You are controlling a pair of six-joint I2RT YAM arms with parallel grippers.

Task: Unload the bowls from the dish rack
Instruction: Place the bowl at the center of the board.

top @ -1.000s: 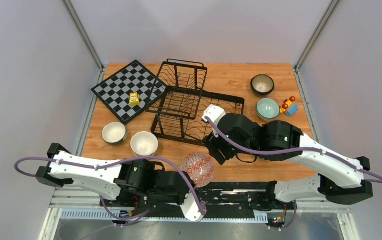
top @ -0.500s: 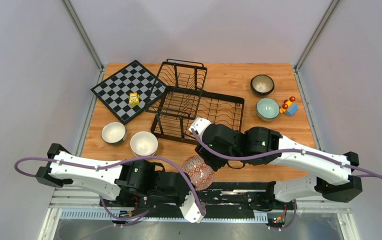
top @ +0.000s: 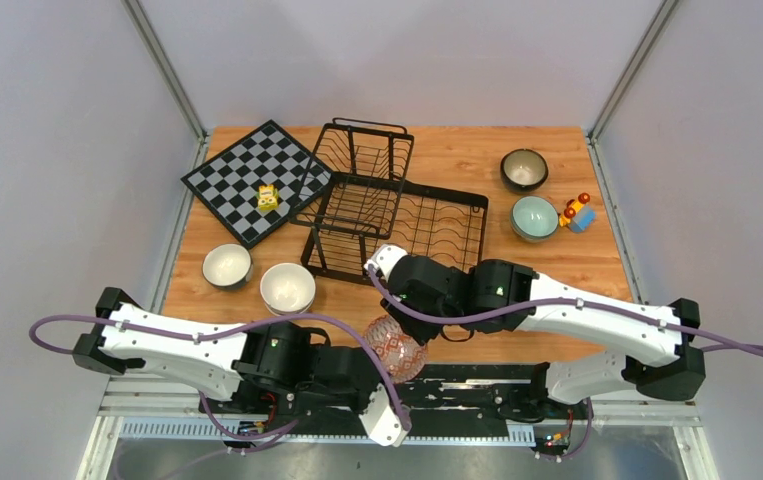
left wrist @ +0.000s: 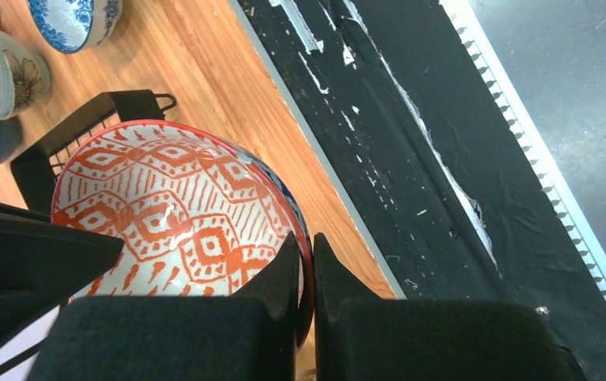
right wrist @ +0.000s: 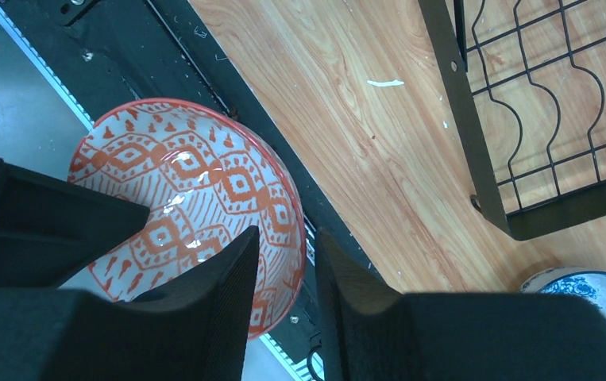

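The red-patterned bowl (top: 394,347) hangs over the table's near edge with my left gripper (left wrist: 306,238) shut on its rim (left wrist: 309,262). One left finger is inside the bowl and one outside. My right gripper (right wrist: 287,234) straddles the opposite rim of the same bowl (right wrist: 196,182). Its jaws are still apart, and a gap shows beside the outer finger (right wrist: 347,278). The black wire dish rack (top: 397,215) stands mid-table with no bowls visible in it. Other bowls rest on the wood: beige (top: 288,287), white-lined (top: 227,266), teal (top: 535,217) and dark (top: 524,169).
A chessboard (top: 257,180) with a small yellow toy (top: 268,197) lies back left. A colourful toy figure (top: 577,213) sits beside the teal bowl. A blue-and-white bowl (right wrist: 593,298) lies near the rack's corner (right wrist: 522,222). The black base rail (top: 477,385) runs along the near edge.
My right arm has swung left and nearer, bringing its gripper onto the red bowl's rim while its jaws narrowed. The left gripper has kept its hold, and the bowl has shifted slightly nearer.
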